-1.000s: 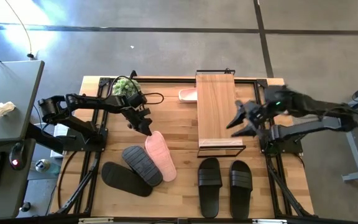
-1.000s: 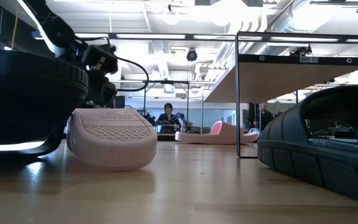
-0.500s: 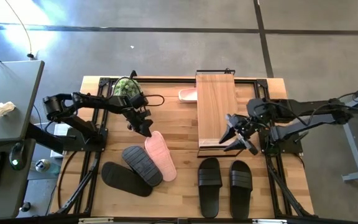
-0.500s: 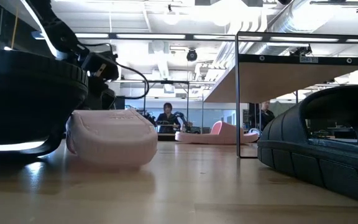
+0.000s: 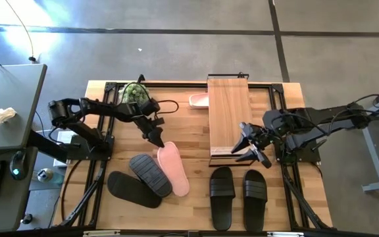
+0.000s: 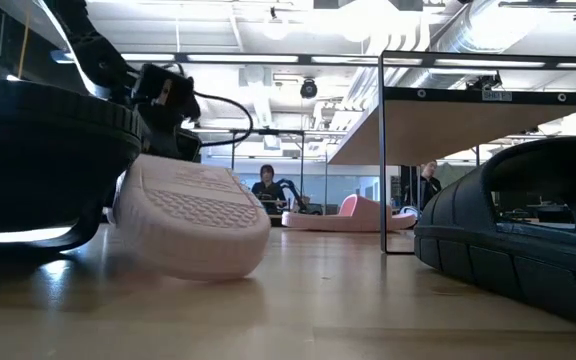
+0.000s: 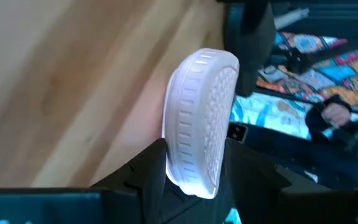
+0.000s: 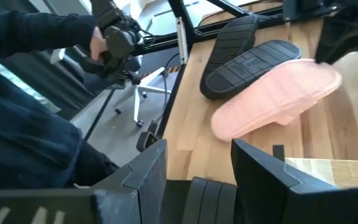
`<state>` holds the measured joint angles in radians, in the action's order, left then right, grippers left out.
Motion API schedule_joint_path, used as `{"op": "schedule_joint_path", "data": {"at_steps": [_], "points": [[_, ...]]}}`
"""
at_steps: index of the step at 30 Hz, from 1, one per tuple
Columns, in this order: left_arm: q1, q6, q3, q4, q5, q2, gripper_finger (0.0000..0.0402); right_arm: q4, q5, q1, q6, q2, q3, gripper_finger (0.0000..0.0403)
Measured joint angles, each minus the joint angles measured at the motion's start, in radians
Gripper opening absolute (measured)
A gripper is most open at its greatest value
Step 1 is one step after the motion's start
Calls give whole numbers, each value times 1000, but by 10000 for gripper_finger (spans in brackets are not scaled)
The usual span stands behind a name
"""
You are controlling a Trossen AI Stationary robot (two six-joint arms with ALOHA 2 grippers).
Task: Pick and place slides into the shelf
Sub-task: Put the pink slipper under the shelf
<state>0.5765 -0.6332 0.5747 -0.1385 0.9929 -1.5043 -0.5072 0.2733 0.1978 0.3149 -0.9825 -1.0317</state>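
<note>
My left gripper (image 5: 158, 139) is shut on the far end of a pale pink slide (image 5: 174, 170), which lies slanted with its ridged sole (image 6: 193, 205) turned partly up. Beside it, two black slides (image 5: 151, 174) (image 5: 133, 189) lie overlapping on the table. Another black pair (image 5: 221, 196) (image 5: 255, 192) rests in front of the shelf (image 5: 229, 115). A second pink slide (image 5: 199, 100) sits at the shelf's far left side. My right gripper (image 5: 249, 148) hovers open by the shelf's near end, nothing between its fingers (image 8: 145, 171). My left gripper pinches the pink slide's far end (image 7: 191, 177) between its two fingers (image 7: 247, 177), one on the sole face and one on the opposite face. The fingers come slanting down from the table's far left, along the slide. The slide is tilted, with its near end (image 6: 218, 262) on the table.
A green bundle (image 5: 132, 92) and a cable lie at the table's far left. The shelf's black wire frame (image 6: 383, 150) stands right of the pink slide. A person's dark sleeve (image 8: 23, 124) shows beyond the table's near edge. Bare wood lies between the pink slide and the shelf.
My left gripper has rolled and edged toward the near right, tipping the pink slide so more of its sole shows and sliding its near end a little nearer. My right gripper has swung from beside the shelf toward the shelf's near end, sinking a little.
</note>
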Motion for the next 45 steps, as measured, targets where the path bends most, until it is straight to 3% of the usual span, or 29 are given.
{"op": "schedule_joint_path", "data": {"at_steps": [12,18,25,33,37,45], "points": [[-49,-3,0,24,-28,0,12,2,-59,0,0,0,0,167],[-48,-3,0,97,-7,1,15,-3,-87,16,16,-20,-1,167],[-46,-37,0,150,19,1,8,24,-215,138,-152,-142,-1,145],[-46,-75,0,202,114,7,3,127,-240,165,-264,-242,-1,138],[-47,-155,0,306,170,45,2,131,-302,165,-357,-256,-1,138],[-47,-367,1,681,192,149,2,281,-558,163,-579,-248,-1,138]]}}
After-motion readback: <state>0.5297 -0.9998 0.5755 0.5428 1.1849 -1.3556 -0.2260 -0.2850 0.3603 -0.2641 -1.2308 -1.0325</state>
